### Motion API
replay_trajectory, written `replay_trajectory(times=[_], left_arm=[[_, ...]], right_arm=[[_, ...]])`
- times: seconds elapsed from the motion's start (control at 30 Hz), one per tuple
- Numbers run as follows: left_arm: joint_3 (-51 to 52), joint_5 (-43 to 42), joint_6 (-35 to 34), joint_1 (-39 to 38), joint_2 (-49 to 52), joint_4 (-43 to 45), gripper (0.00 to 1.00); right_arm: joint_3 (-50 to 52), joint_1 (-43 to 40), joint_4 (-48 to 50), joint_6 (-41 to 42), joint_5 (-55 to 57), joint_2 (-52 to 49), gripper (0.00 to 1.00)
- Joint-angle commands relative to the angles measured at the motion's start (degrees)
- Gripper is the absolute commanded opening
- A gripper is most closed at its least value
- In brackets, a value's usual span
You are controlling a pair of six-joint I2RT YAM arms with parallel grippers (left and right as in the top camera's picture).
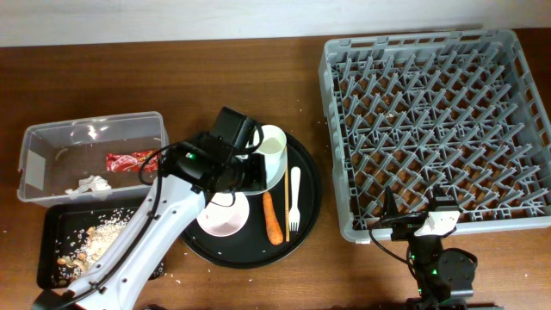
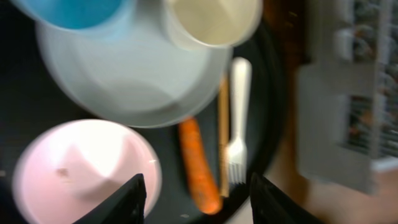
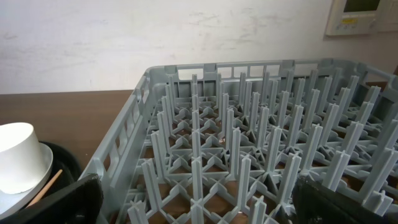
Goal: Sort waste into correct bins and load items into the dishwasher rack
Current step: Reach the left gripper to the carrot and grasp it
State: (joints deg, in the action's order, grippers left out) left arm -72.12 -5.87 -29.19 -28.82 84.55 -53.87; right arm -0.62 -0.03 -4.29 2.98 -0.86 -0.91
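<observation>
My left gripper [image 1: 251, 175] [image 2: 199, 204] is open and empty above the round black tray. The orange carrot [image 2: 199, 163] [image 1: 274, 217] lies between its fingers, below them. Next to the carrot are wooden chopsticks [image 2: 222, 124] and a white fork [image 2: 238, 118] [image 1: 294, 200]. A pinkish bowl [image 2: 81, 168] [image 1: 222, 215], pale plate [image 2: 130, 68], cream cup [image 2: 211, 18] [image 1: 269, 148] and blue cup [image 2: 74, 9] are on the tray. The grey rack [image 1: 435, 129] [image 3: 249, 155] holds nothing. My right gripper [image 1: 413, 221] [image 3: 199, 208] is open at its near edge.
The clear tub [image 1: 34, 142] at left holds a red wrapper [image 1: 129, 161] and white tissue [image 1: 89, 183]. The black rectangular tray [image 1: 52, 220] in front of it holds rice scraps [image 1: 95, 237]. The round black tray [image 1: 306, 224] sits between the bins and the rack.
</observation>
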Motion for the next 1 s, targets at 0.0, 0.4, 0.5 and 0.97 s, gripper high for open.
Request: replay_trajectory(times=[0.0, 0.4, 0.5, 0.97], left_arm=[[0.00, -8.31, 0.09, -0.07, 0.39, 1.53, 0.50], [0.94, 21.31, -32.96, -20.87, 14.34, -1.46, 0.37], [0.94, 22.01, -32.94, -20.37, 18.12, -1.27, 0.35], [1.22, 18.71, -27.71, -20.37, 21.53, -1.36, 0.42]], right_arm=[[0.31, -0.37, -0.26, 0.11, 0.52, 0.39, 0.99], [0.31, -0.37, -0.26, 0.11, 0.52, 0.39, 0.99], [0.31, -0.37, -0.26, 0.11, 0.52, 0.39, 0.99], [0.31, -0.37, -0.26, 0.11, 0.52, 0.39, 0.99]])
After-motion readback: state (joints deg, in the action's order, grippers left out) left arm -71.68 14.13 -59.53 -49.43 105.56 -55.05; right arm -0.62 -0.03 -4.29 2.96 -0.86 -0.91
